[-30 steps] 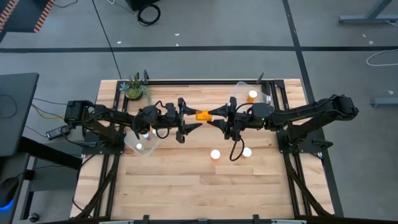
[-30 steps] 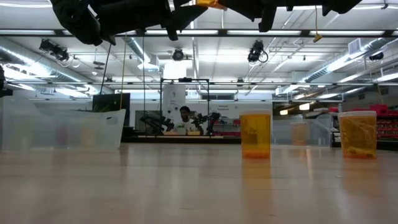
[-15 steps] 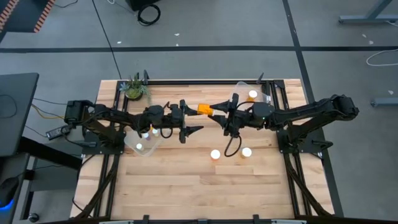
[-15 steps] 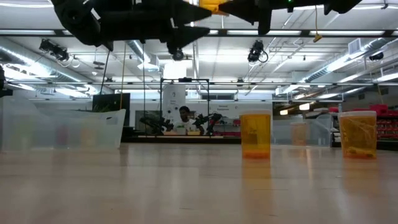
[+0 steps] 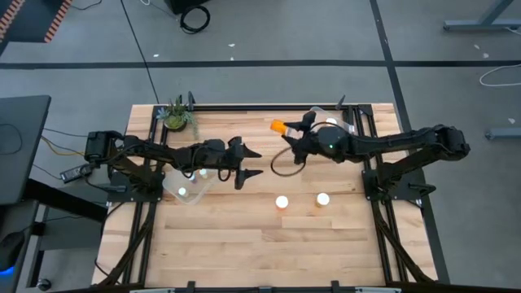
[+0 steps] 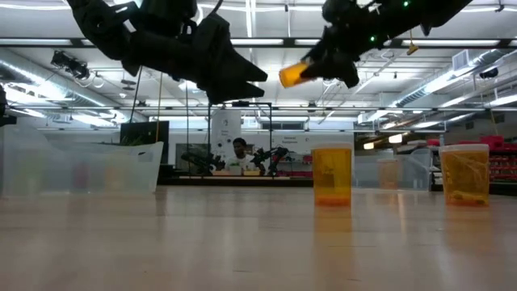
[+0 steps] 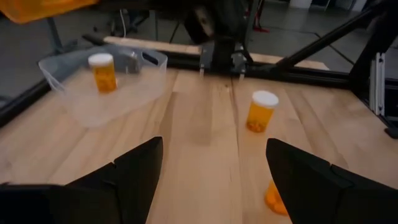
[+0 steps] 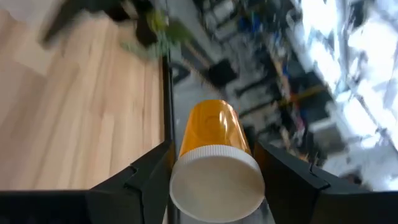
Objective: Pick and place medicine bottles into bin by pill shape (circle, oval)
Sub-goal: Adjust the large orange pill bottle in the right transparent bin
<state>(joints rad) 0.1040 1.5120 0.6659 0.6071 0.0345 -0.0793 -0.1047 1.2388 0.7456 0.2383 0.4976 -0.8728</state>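
Note:
My right gripper (image 5: 288, 131) is high over the far middle of the table, shut on an amber medicine bottle (image 5: 278, 127) with a white cap (image 8: 216, 180). The same bottle shows in the low view (image 6: 294, 74). My left gripper (image 5: 252, 161) is open and empty over the table's middle, left of the held bottle. Two bottles (image 5: 282, 202) (image 5: 323, 198) stand upright on the table. One bottle (image 5: 331, 123) stands in the clear far-right bin (image 5: 316, 112). Three white-capped bottles (image 5: 182, 192) sit in the clear left bin (image 5: 172, 185). My right gripper pinches the bottle between its two fingers (image 8: 144, 179) at the cap end (image 8: 186, 155), one finger on each side. The bottle lies along the fingers, cap toward the wrist and bottom pointing away. It is lifted clear of the table and tilted, nearly on its side.
A small green potted plant (image 5: 176, 116) stands at the far left corner. Black frame rails run along the table's far edge (image 5: 260, 106). Bare wood lies toward the near edge (image 5: 260, 244). A person (image 6: 240, 153) shows far off in the room beyond.
My right gripper has carried the bottle from the table's middle toward the far edge and the right bin, turning as it went, so that the bottle now points far-left. My left gripper has stayed open, apart from the bottle, and has come down lower.

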